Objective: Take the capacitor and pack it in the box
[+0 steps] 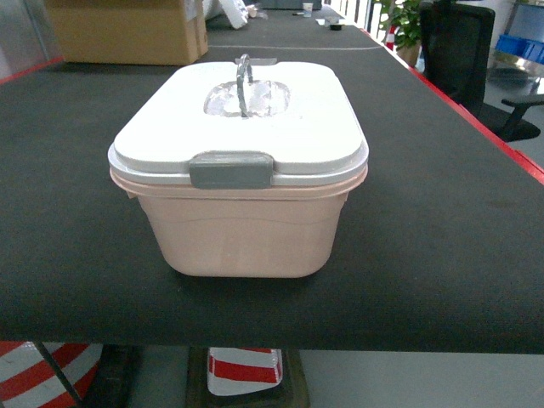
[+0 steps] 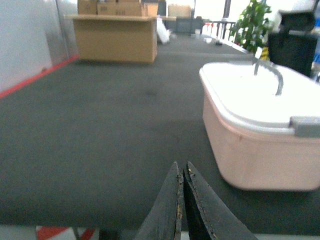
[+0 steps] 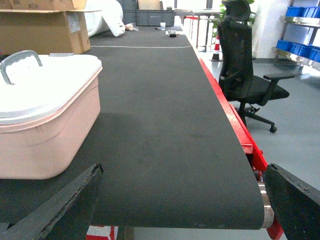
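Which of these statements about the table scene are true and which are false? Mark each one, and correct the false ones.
1. The white lid sits closed on the box. True.
2. The left hand has its fingers spread wide apart. False: its fingers are pressed together, with nothing between them.
3. The right hand is open. True: its two fingers stand far apart with only the table between them.
4. The grey handle lies flat against the lid. False: it stands upright.
5. A capacitor lies on the table beside the box. False: no capacitor shows in any view.
6. An office chair stands on the floor beyond the table's red edge. True.
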Tool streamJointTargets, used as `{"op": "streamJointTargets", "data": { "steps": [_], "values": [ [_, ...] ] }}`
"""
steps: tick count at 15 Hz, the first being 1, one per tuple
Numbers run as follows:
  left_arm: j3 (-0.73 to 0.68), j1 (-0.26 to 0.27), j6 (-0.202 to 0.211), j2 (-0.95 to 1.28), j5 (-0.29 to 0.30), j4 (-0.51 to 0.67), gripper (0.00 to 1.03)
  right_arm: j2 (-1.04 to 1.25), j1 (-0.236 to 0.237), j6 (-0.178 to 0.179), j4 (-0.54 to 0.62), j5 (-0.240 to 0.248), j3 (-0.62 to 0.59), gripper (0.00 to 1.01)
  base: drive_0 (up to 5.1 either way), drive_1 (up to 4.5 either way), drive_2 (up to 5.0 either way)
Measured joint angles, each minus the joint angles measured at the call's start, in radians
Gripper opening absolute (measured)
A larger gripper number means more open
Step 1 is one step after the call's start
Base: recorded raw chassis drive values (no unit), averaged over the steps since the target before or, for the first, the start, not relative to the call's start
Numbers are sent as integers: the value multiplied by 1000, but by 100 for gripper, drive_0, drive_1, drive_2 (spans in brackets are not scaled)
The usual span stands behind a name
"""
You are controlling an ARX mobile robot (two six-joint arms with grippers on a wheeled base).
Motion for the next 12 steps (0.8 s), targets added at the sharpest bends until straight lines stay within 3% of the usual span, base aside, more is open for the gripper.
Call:
{"op": "streamJointTargets", "data": {
  "steps": [2, 3, 7, 11, 12],
  "values": [
    [0, 2, 0, 2, -2, -18, 2, 0, 0, 0, 0, 0, 0, 98, 0, 0, 0],
    [0, 2, 0, 2, -2, -13, 21, 0, 0, 0, 0, 0, 0, 98, 0, 0, 0],
    [0, 2, 0, 2, -1, -13, 64, 0, 0, 0, 0, 0, 0, 98, 0, 0, 0],
    [0, 2, 0, 2, -1, -13, 100, 0, 0, 0, 0, 0, 0, 98, 0, 0, 0],
    [0, 2, 0, 2, -1, -13, 98, 0, 0, 0, 0, 0, 0, 98, 0, 0, 0]
  ]
}}
